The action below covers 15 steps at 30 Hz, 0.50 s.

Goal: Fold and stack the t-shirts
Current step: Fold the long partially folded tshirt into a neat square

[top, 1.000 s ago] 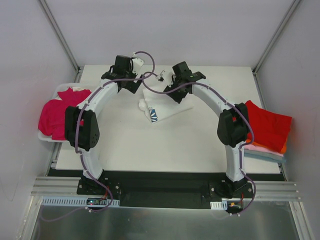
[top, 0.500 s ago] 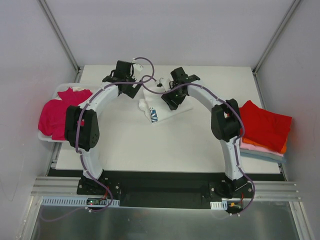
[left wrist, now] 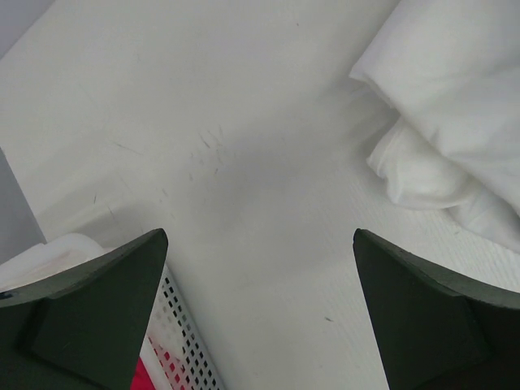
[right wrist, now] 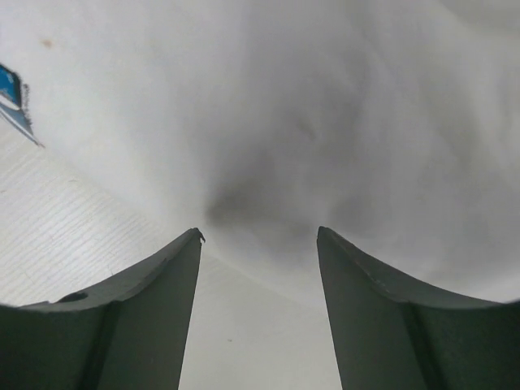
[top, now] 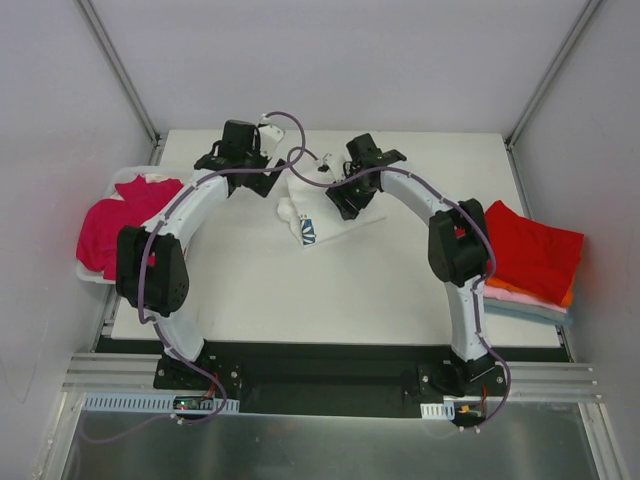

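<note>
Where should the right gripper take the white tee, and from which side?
Take the white tee by its near-right edge, sliding in low from the table side. That edge lies flat and straight just ahead of the right gripper, whose jaws stand open; the tee's left end is bunched.

White t-shirt (top: pixel 325 215), blue-printed: crumpled, laid at far centre of the surface (top: pixel 300 290). Magenta t-shirt (top: pixel 108 238): heaped at left edge. Red t-shirt (top: pixel 535 250): folded, placed atop the stack (top: pixel 530 308), right edge.

Bright, diffuse light; soft grey shadow on white t-shirt (right wrist: pixel 341 114) before slightly blurred right pincer (right wrist: pixel 260 234)
</note>
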Tool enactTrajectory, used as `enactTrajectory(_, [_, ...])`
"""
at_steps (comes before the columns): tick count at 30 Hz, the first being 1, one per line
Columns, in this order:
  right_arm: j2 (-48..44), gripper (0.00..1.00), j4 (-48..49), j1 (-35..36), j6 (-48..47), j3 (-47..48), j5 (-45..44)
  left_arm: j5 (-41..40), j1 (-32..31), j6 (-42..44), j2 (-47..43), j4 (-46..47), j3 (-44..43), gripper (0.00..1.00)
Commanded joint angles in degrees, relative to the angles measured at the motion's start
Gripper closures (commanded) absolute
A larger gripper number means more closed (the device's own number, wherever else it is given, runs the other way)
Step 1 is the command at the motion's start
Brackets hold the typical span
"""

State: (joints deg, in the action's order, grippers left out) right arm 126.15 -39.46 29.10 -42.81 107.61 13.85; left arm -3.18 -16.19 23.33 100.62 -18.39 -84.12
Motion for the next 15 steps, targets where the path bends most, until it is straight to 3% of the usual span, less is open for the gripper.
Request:
enactTrajectory(1, [-10.47, 0.37, 0.96, 0.87, 1.23, -2.14, -3.64, 6.42, -1.04, 0.13, -5.61, 0.64, -3.42, 0.01])
enactTrajectory(15, [-24.63, 0.37, 7.65, 0.87, 0.62, -18.22, -22.71, 21.72, -4.91, 3.56, -0.52, 0.64, -2.19, 0.01])
